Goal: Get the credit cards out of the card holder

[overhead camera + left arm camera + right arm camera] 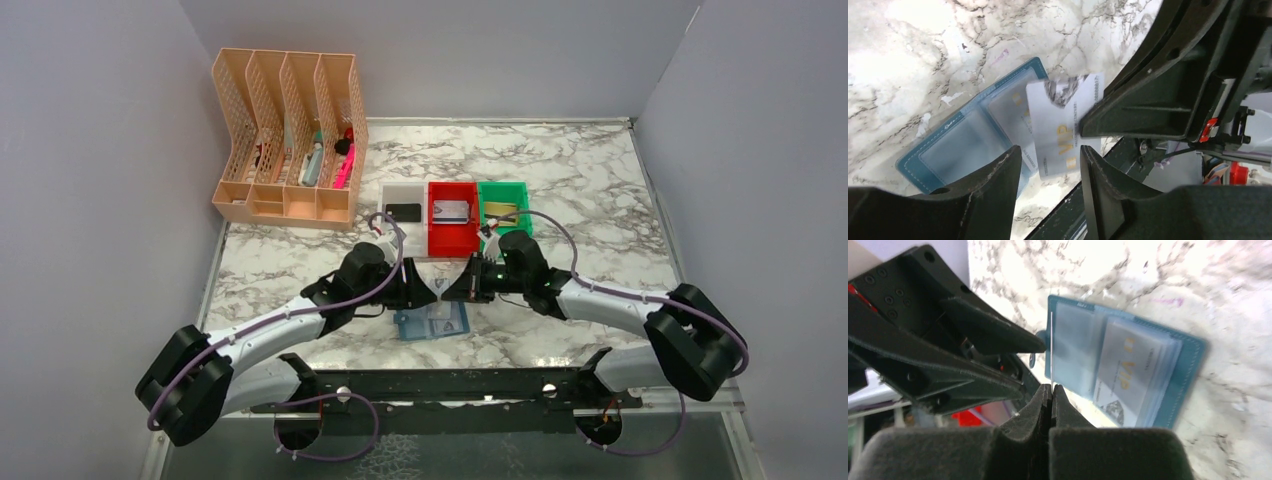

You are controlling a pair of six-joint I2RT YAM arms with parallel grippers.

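Right gripper (1050, 390) was pinched shut on the edge of a silver VIP card (1063, 135), lifted just above the open card holder (948, 145) on the marble table (600, 200), probably to clear its pocket; left gripper (1050, 150) hung open beside it, and a second card (1133, 365) sat pocketed.

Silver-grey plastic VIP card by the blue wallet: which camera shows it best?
Left wrist view: the silver-grey plastic VIP card fills the middle, gold lettering legible. Right wrist shows it edge-on, as a thin line; the top view, only a pale speck.
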